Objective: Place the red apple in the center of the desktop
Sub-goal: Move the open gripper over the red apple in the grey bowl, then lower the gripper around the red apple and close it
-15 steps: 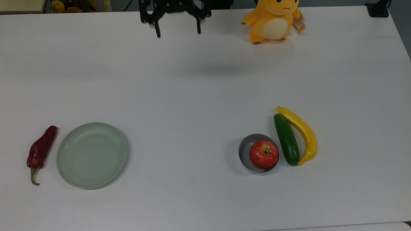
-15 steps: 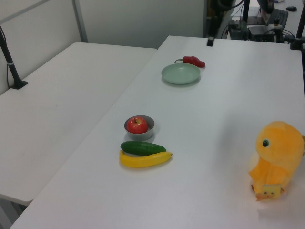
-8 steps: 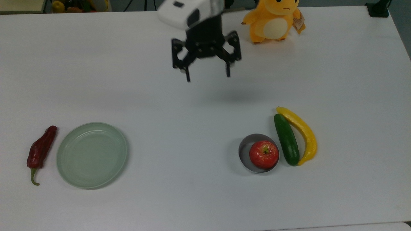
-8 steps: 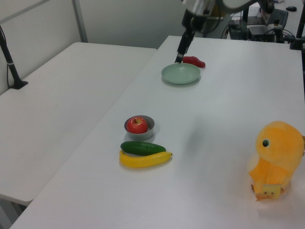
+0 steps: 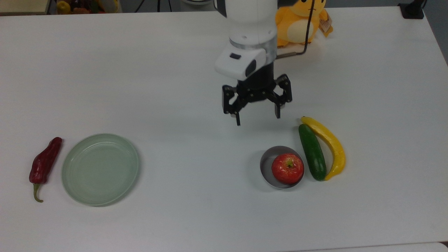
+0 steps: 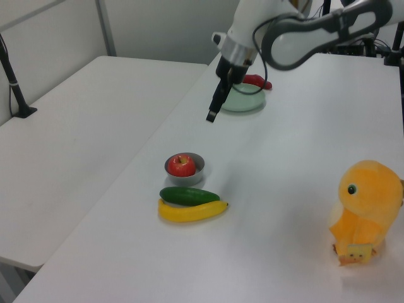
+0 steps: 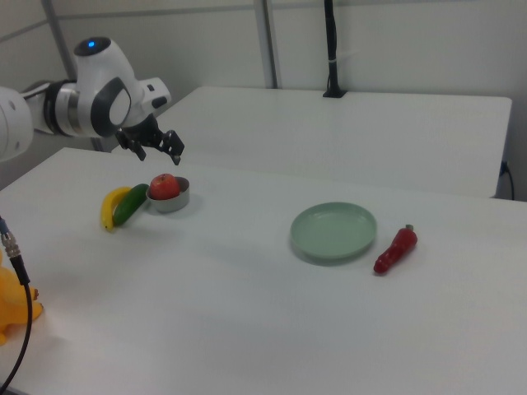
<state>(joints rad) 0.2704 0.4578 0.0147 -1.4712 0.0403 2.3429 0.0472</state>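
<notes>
The apple (image 5: 287, 168) sits in a small grey bowl (image 5: 267, 164) on the desktop (image 5: 196, 87), toward the top view's right and well off the middle. Just to the top view's right of the bowl lies a cucumber (image 5: 312, 152), with a banana (image 5: 329, 144) touching its far side. The gripper (image 5: 258, 119) hangs above the table with its fingers spread apart and nothing between them (in the top view it is up and to the left of the bowl, apart from it). A green plate (image 5: 100, 169) lies at the top view's left, with a chili (image 5: 44, 165) just beside it, further left. A yellow plush toy (image 5: 301, 24) stands at the far edge, partly behind the arm.
</notes>
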